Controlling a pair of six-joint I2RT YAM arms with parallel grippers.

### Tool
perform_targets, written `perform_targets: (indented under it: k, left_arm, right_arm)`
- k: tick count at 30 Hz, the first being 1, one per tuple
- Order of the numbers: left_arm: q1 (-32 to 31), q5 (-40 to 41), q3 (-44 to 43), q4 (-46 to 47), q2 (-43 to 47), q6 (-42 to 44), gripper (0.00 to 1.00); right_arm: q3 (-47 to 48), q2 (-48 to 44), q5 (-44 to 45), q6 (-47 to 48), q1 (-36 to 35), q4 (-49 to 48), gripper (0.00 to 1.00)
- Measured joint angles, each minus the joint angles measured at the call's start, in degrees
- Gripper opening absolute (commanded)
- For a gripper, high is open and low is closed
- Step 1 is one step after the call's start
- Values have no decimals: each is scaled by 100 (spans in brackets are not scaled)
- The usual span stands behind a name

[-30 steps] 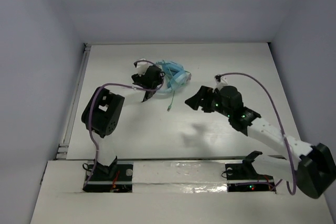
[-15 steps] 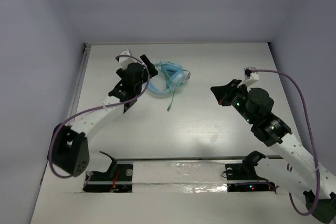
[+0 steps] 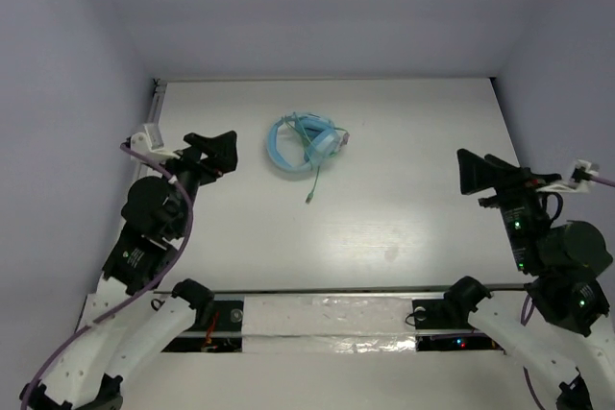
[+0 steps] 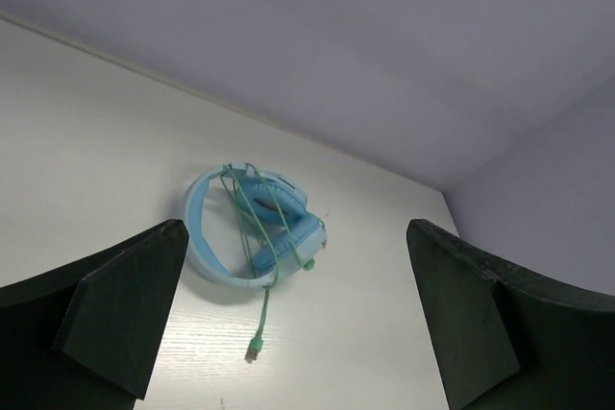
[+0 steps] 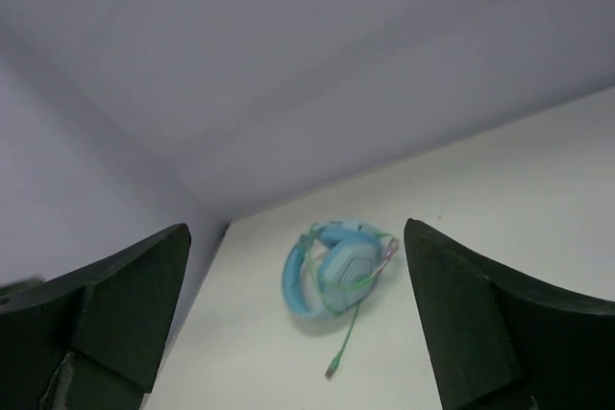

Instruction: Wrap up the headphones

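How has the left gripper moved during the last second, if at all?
Yes. The left gripper has pulled back from the headphones, going left toward the left edge of the table, and is open.

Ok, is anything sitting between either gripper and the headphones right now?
Nothing visible. Only bare table lies between the headphones and the left gripper or the right gripper. Both wrist views show the headphones unobstructed, with the jaws open.
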State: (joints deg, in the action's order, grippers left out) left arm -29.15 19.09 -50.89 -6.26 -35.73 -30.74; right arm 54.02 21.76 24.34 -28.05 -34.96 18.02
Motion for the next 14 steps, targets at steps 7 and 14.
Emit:
perform_targets:
  k: [7, 14]
  left_arm:
    - [0, -13, -13, -562, 549, 238, 99]
    - [0, -87, 101, -699, 476, 448, 99]
  right_arm:
    - [-76, -229, 505, -4, -2, 144, 100]
    - [-256, -122, 522, -83, -2, 269, 100]
